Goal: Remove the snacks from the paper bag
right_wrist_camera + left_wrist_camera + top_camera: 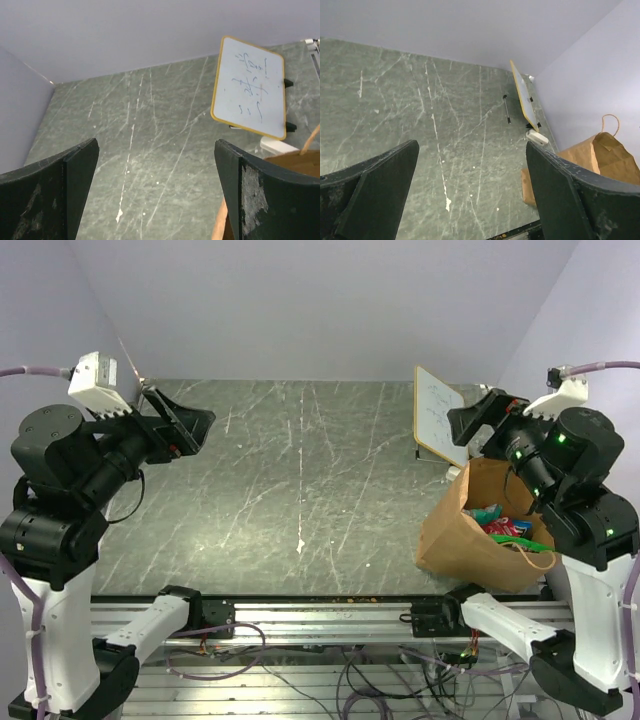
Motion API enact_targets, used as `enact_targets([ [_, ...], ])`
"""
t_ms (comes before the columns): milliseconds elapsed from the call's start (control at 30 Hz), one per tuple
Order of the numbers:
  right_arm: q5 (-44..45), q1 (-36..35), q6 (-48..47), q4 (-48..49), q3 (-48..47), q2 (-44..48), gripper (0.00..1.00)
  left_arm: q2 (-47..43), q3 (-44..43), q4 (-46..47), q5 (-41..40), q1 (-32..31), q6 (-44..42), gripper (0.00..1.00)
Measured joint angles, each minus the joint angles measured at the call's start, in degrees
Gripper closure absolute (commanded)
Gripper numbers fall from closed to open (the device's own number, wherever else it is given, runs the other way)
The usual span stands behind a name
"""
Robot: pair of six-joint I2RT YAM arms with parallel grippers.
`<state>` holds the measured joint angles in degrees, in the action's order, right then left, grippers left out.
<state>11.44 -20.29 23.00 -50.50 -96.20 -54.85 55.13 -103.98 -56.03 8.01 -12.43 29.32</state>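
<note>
The brown paper bag [465, 530] stands at the right of the table, mouth open toward my right arm. Inside it show snacks [500, 524]: teal-green, red, blue and green packets. The bag also shows in the left wrist view [605, 155] and as a sliver in the right wrist view [295, 162]. My right gripper [478, 420] is open and empty, raised above and behind the bag. My left gripper [185, 425] is open and empty, raised over the table's far left, well away from the bag.
A white board with a yellow frame [438, 413] leans at the back right, just behind the bag; it shows in the right wrist view [250, 92] too. A small white object [537, 136] lies by it. Walls close the left, back and right.
</note>
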Motion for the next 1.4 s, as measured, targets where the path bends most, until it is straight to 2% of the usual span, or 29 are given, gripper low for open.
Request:
enact_targets([
  [533,1.3,1.5,2.6,-13.9,-0.4,2.2,0.00,-1.8,7.7,-0.7,-4.1,0.0,7.6,0.04],
  [800,2.0,2.0,3.2,-18.8,1.2,-3.3,0.00,-0.7,8.9,-1.4,-3.6,0.0,9.3,0.06],
  [900,2.1,2.1,3.9,-19.7,2.4,-6.4,0.00,-0.8,11.6,-1.2,-2.1,0.0,10.7,0.03],
  [1100,3.5,2.3,8.3,-21.9,5.6,-11.3,0.00,-0.7,17.4,-1.0,2.4,0.0,13.9,0.04],
  [1300,3.5,2.4,11.4,-22.6,10.7,-10.0,0.11,0.5,20.2,-0.6,6.5,0.0,16.2,0.06],
  [1400,2.5,2.5,12.2,-22.9,12.8,-9.4,0.21,1.4,20.4,0.1,8.5,0.0,16.8,0.07],
])
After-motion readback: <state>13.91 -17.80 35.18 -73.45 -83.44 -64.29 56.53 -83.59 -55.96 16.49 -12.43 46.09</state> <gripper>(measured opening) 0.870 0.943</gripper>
